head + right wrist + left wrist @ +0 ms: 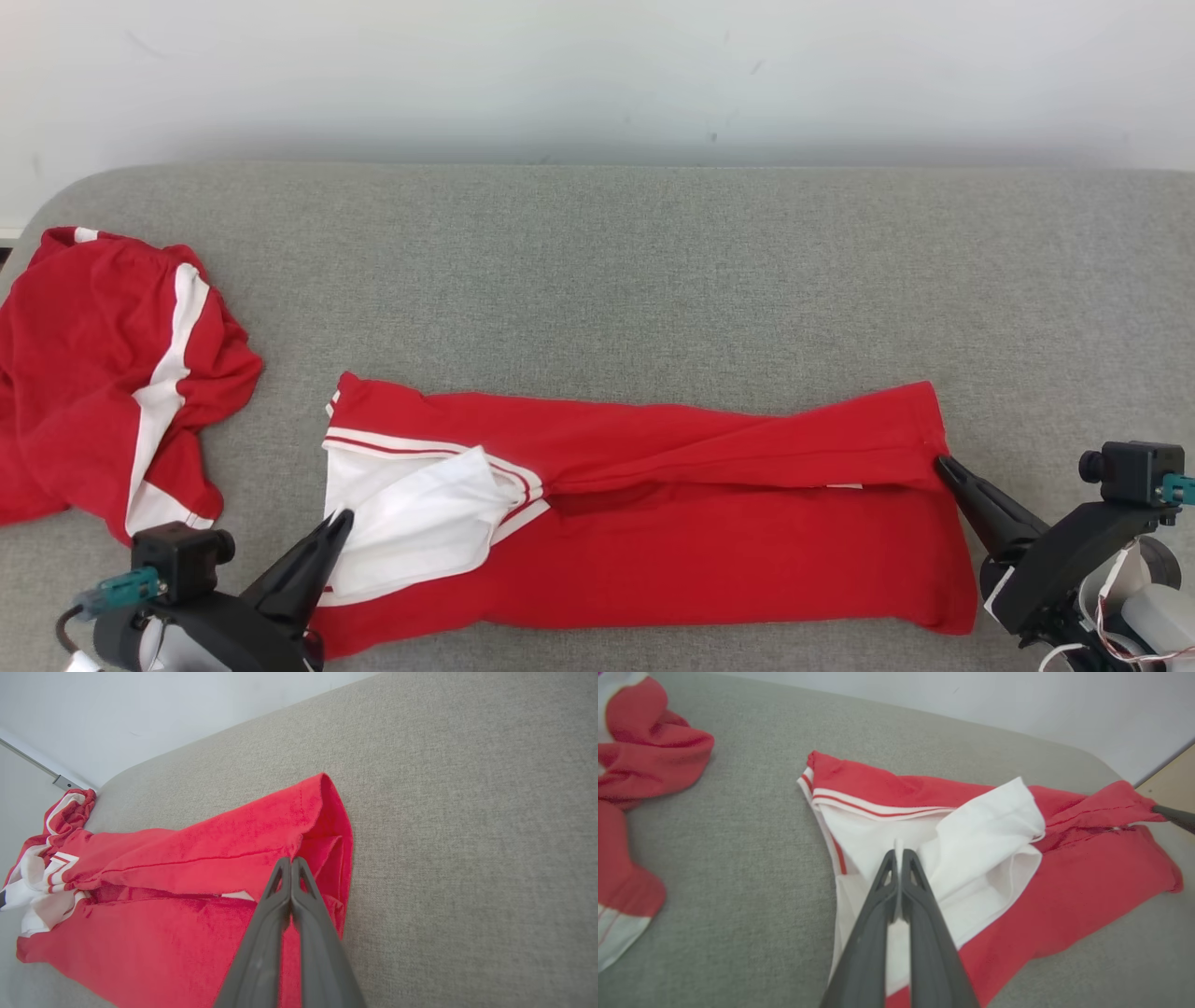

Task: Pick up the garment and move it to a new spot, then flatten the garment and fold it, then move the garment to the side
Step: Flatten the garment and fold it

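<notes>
The garment (709, 532) is red with white striped parts and lies stretched in a long band across the grey cushion (597, 271). Its upper edge is folded down over the middle. My left gripper (341, 518) is shut on a white flap at the garment's left end; the left wrist view shows a sliver of white cloth (971, 849) pinched between the tips (899, 851). My right gripper (941, 462) is shut on the red hem at the right end, and its tips (291, 861) meet at the fold of the hem (327, 826).
A second red garment with a white stripe (103, 373) lies crumpled at the cushion's left end, close to my left arm. Bare grey cushion stretches behind and to the right of the spread garment. A pale wall (597, 75) runs along the back.
</notes>
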